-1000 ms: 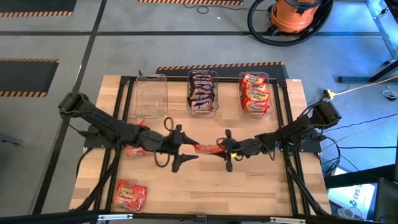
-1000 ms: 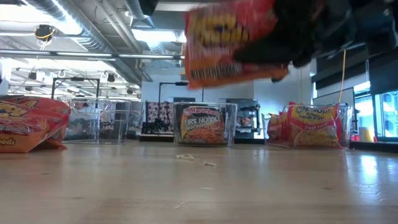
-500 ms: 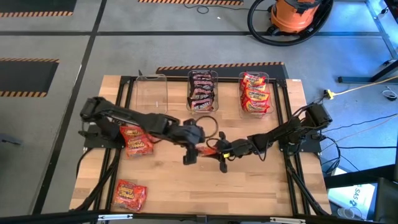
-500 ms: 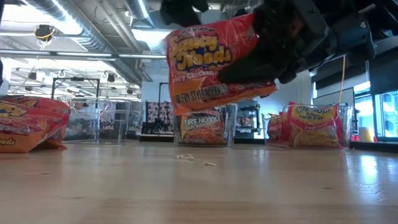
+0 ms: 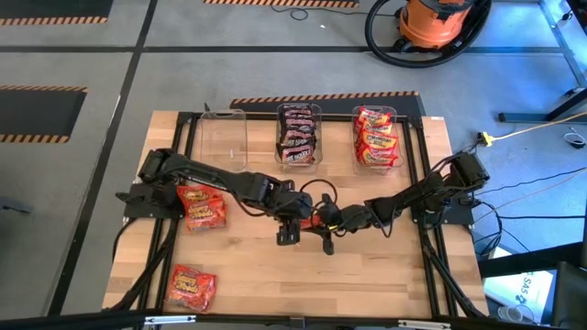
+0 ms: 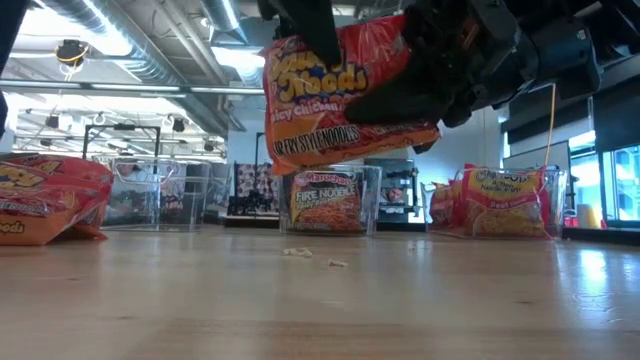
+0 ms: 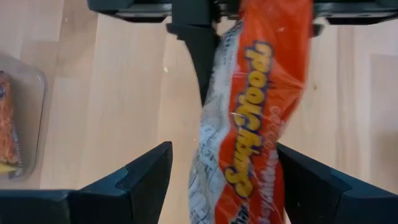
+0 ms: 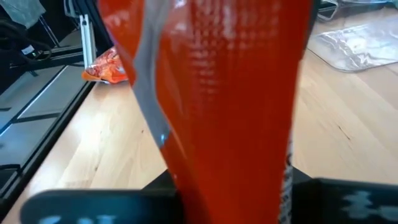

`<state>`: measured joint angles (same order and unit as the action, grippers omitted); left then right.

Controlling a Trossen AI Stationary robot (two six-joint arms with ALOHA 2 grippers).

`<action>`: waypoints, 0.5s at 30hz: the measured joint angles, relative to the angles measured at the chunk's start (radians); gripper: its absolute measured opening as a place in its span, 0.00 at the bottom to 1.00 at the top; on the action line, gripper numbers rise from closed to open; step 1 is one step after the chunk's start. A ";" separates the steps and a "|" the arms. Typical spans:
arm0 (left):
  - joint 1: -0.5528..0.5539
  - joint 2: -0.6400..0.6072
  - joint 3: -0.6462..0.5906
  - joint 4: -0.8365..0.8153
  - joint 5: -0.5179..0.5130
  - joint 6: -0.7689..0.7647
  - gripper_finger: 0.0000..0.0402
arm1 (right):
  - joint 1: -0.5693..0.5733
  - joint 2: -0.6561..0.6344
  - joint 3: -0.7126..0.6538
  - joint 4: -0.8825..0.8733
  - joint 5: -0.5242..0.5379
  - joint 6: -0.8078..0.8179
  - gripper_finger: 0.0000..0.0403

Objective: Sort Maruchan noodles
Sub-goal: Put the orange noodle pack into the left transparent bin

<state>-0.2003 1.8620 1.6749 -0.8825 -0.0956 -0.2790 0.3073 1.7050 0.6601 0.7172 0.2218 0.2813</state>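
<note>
An orange-red noodle packet (image 6: 335, 95) hangs in the air over the middle of the table, standing on edge with its printed face toward the near side. My right gripper (image 5: 325, 223) is shut on it. My left gripper (image 7: 224, 152) is open, and its two fingers stand on either side of the packet (image 7: 249, 112). Two more orange-red packets lie flat on the table, one at the left (image 5: 204, 206) and one at the near left corner (image 5: 193, 286). My right gripper pinches the packet between its two fingers at the packet's right-hand end (image 6: 390, 90), coming level from the table's right. The packet stands upright on edge, lifted clear of the table. My left gripper: I cannot tell whether one of its fingers (image 7: 305, 186) touches the packet.
Three clear bins stand along the far edge: an empty one (image 5: 225, 137), one with dark packets (image 5: 299, 136) and one with orange-red packets (image 5: 377, 137). A few crumbs (image 6: 310, 257) lie on the wood. Bare wood shows on the near right part of the table.
My left arm has swung toward the table's right and brought its open gripper around the held packet, uncovering the packet at the left. The held packet has come lower. My right gripper has shifted slightly toward the left.
</note>
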 joint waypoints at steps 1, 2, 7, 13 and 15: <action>0.000 0.005 0.000 0.000 0.000 0.000 0.64 | 0.000 0.000 0.000 -0.001 0.001 0.001 0.16; 0.000 0.009 0.000 0.000 -0.001 0.000 0.64 | 0.000 0.000 0.000 -0.003 0.003 0.001 0.16; 0.000 0.034 -0.002 0.001 -0.003 -0.001 0.63 | 0.000 0.000 0.000 0.022 0.005 0.002 0.16; 0.003 0.050 -0.002 -0.003 0.017 -0.003 0.47 | 0.000 0.001 -0.001 0.059 -0.001 0.002 0.19; 0.003 0.047 -0.001 -0.002 0.018 0.002 0.38 | 0.000 0.001 -0.001 0.067 -0.001 0.002 0.25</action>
<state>-0.1973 1.9091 1.6737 -0.8848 -0.0777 -0.2768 0.3069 1.7061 0.6594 0.7842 0.2209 0.2836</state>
